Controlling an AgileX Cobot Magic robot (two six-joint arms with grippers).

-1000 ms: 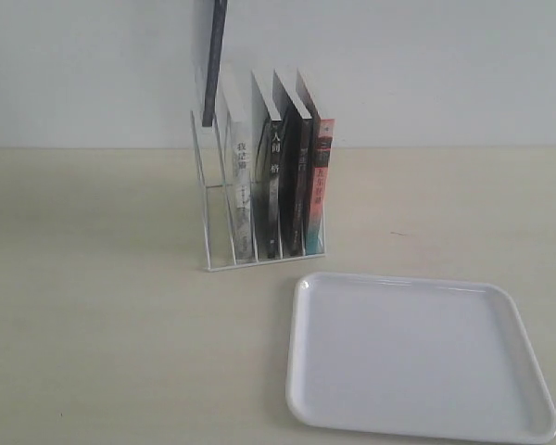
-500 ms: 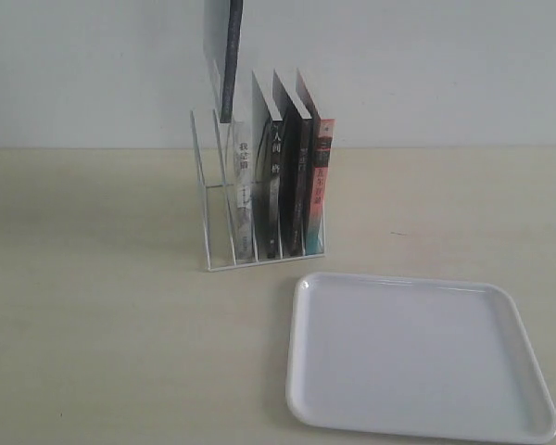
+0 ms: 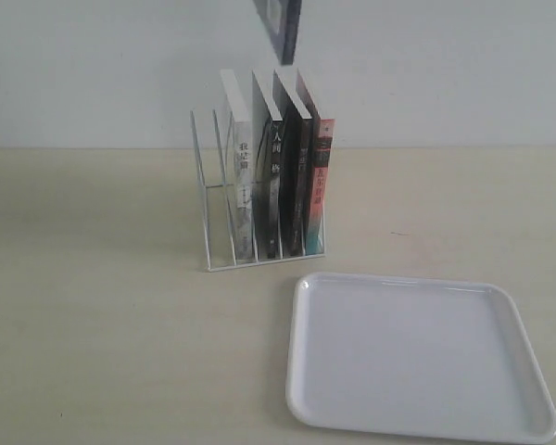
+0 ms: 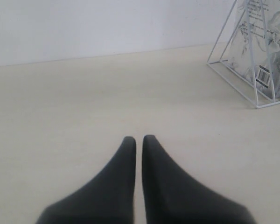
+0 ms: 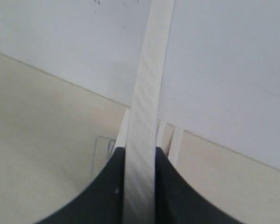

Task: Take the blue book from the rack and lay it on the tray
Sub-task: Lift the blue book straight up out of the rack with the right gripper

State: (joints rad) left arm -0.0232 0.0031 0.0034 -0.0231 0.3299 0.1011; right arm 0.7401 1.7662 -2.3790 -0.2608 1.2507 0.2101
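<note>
**benchrat:** Exterior view first. Where's the blue book (image 3: 280, 28) sitting?

**wirefan:** It isn't sitting, it's hanging in the air at the top edge of the shot. It's tilting a bit, just clear of the tops of the black-spined books (image 3: 287, 171). Whatever's holding it is out of frame. Straight under it, the rack (image 3: 210, 199) is standing on the table (image 3: 102, 324), carrying a grey-white-spined book (image 3: 243, 176), the two black ones and a red-and-teal-spined book (image 3: 322, 185). The tray (image 3: 301, 289) is lying flat on the table, lower down and off toward the right arm's side, near the rack but not touching it.

**benchrat:** Left wrist cam?

**wirefan:** The left gripper (image 4: 139, 139) is hovering over bare table with its fingers pinching nearly together. There's only a thin slit between them and nothing in it. The rack (image 4: 233, 79) is standing ahead of the fingertips and off to one side, well apart from them, showing a marbled cover with a barcode.

**benchrat:** And the right one?

**wirefan:** The right gripper (image 5: 140, 151) is clamping the blue book (image 5: 147, 84) edge-on. The pale page edge is running straight out between the two dark fingers (image 5: 107, 186), touching both. Past the fingertips, the tops of the other books are peeking out on either side of that edge, with the rack's faint wire outline (image 5: 100, 154) beside them. The wall (image 5: 224, 70) is filling the background.
</note>
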